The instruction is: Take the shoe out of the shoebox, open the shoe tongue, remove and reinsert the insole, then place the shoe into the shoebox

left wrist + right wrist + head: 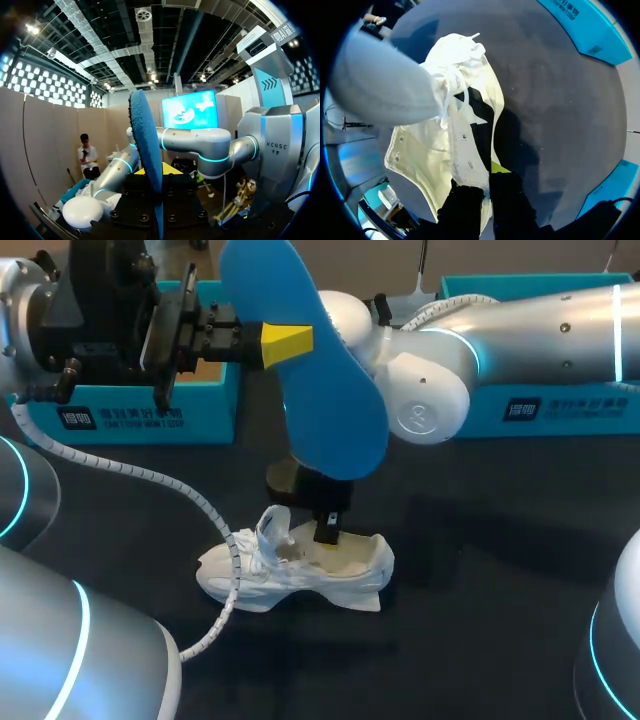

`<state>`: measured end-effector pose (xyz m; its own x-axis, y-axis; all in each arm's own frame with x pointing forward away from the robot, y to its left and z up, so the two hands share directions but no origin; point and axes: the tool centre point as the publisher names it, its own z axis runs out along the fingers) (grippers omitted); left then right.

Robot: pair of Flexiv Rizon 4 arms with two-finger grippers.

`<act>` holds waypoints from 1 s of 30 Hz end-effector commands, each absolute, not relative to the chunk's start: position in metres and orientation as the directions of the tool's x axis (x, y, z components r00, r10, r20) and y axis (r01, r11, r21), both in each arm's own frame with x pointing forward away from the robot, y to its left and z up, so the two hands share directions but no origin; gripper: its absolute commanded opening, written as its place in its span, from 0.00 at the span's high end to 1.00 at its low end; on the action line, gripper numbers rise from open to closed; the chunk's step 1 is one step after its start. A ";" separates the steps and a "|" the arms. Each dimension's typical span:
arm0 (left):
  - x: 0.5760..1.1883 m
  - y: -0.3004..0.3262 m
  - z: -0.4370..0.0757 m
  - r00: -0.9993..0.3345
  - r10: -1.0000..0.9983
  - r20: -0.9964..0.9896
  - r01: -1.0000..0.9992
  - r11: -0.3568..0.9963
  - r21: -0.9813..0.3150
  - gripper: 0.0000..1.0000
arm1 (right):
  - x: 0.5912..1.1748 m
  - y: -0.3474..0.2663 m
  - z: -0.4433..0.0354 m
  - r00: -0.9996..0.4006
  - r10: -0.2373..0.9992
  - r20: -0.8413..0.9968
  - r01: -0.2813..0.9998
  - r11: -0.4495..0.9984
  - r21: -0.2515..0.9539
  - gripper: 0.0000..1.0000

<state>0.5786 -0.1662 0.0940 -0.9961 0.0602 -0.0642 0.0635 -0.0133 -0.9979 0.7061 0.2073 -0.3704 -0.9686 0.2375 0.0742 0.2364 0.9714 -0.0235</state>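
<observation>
Dark grey desk (480, 620) fills the scene and carries one shoe and two teal boxes.

Near the middle of the desk, one white shoe (300, 565) stands upright on its sole, toe toward the left edge and heel toward the right. It has white laces, a raised tongue and a pale cream lining showing through its wide opening. A white coiled cable (215, 515) from the left arm drapes over the toe.

The right gripper (326, 532) reaches down into the shoe's opening. Seen from its wrist, its fingers (462, 205) stand close together, closed on the shoe's (430, 145) eyelet edge.

Above the shoe, clear of the desk, the left gripper (295, 340) holds one bright blue insole (320, 380), clamped between its yellow-tipped fingers (287, 340). From the left wrist, the insole (147, 145) stands edge-on.

Along the far edge sit the far-left teal box (130, 415) and the far-right teal box (560, 405), well apart. The arms hide most of their insides, so their contents cannot be told.
</observation>
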 end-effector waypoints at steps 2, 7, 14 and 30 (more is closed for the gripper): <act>0.579 -0.167 0.093 -0.996 0.061 -0.065 0.064 -0.014 -0.998 1.00 | 0.693 0.203 -0.340 -0.952 0.304 0.032 0.303 0.953 -0.012 1.00; 0.579 -0.167 0.093 -0.996 0.061 -0.065 0.064 -0.014 -0.998 1.00 | 0.684 0.204 -0.321 -0.906 0.423 0.017 0.423 0.906 -0.005 1.00; 0.579 -0.167 0.093 -0.996 0.061 -0.065 0.064 -0.014 -0.998 1.00 | 0.670 0.207 -0.307 -0.741 0.672 0.009 0.671 0.739 0.060 1.00; 0.579 -0.167 0.093 -0.996 0.061 -0.065 0.064 -0.014 -0.998 1.00 | 0.670 0.203 -0.308 -0.603 0.797 0.037 0.796 0.598 0.099 1.00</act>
